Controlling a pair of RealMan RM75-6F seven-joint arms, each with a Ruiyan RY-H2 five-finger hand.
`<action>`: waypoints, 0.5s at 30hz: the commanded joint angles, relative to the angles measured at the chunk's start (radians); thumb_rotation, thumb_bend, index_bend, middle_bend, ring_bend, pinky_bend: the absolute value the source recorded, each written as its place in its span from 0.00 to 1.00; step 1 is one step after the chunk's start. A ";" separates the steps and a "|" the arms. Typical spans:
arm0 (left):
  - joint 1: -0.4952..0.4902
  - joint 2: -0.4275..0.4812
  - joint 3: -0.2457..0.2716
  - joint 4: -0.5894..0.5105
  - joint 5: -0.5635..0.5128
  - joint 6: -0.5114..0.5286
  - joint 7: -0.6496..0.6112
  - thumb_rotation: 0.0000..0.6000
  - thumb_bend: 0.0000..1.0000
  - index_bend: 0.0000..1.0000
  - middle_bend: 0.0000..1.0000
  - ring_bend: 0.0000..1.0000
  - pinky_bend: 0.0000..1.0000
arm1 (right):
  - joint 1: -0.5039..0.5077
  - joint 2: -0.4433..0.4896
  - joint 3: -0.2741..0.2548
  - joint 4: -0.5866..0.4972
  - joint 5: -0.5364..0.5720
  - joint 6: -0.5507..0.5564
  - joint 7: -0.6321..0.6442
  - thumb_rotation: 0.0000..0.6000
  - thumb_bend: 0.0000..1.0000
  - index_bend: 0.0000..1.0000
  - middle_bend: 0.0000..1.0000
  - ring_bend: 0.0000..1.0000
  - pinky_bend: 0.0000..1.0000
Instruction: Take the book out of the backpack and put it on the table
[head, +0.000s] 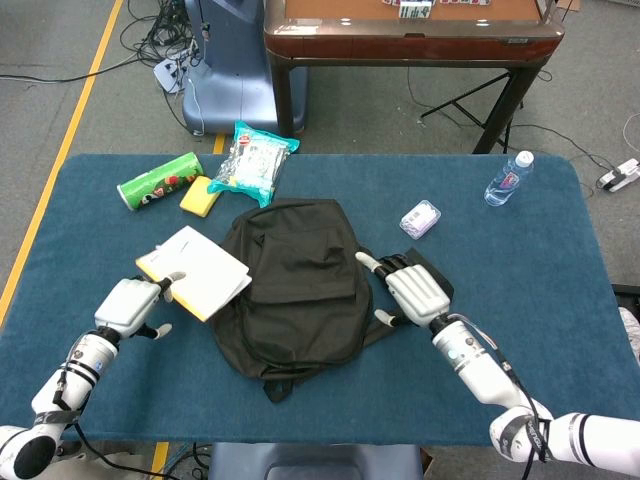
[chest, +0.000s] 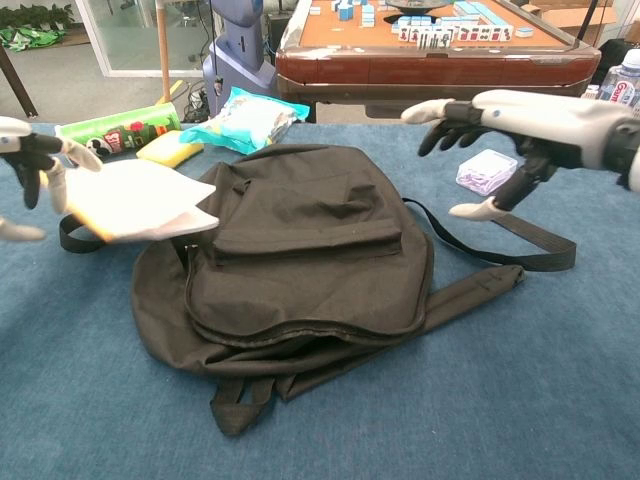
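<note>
Blue table (head: 560, 280) — left robot hand (head: 135, 305) open at book (head: 195, 270) beside backpack (head: 300, 290); right robot hand (head: 415, 292) spread, empty.

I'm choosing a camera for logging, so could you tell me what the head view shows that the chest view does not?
Only the head view shows the whole table, the floor with its yellow line, and the water bottle complete. Only the chest view shows the tiles on the wooden table behind and the backpack's strap loop up close. Both show the black backpack, the book at the left hand, the open right hand, the green can, the yellow sponge, the teal packet and the small purple box.
</note>
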 joint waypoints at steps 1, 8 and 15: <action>0.024 0.046 0.012 -0.061 -0.017 0.034 -0.009 1.00 0.21 0.07 0.33 0.36 0.22 | -0.026 0.022 0.005 -0.009 0.019 0.023 0.017 1.00 0.23 0.03 0.20 0.15 0.13; 0.138 -0.042 -0.023 0.023 0.041 0.329 -0.032 1.00 0.21 0.10 0.33 0.36 0.22 | -0.053 0.031 0.046 -0.014 0.123 0.094 -0.035 1.00 0.31 0.14 0.27 0.17 0.17; 0.217 -0.113 -0.061 0.170 0.031 0.480 -0.087 1.00 0.21 0.21 0.33 0.36 0.24 | -0.154 0.042 0.020 -0.016 0.070 0.245 -0.030 1.00 0.39 0.28 0.37 0.29 0.34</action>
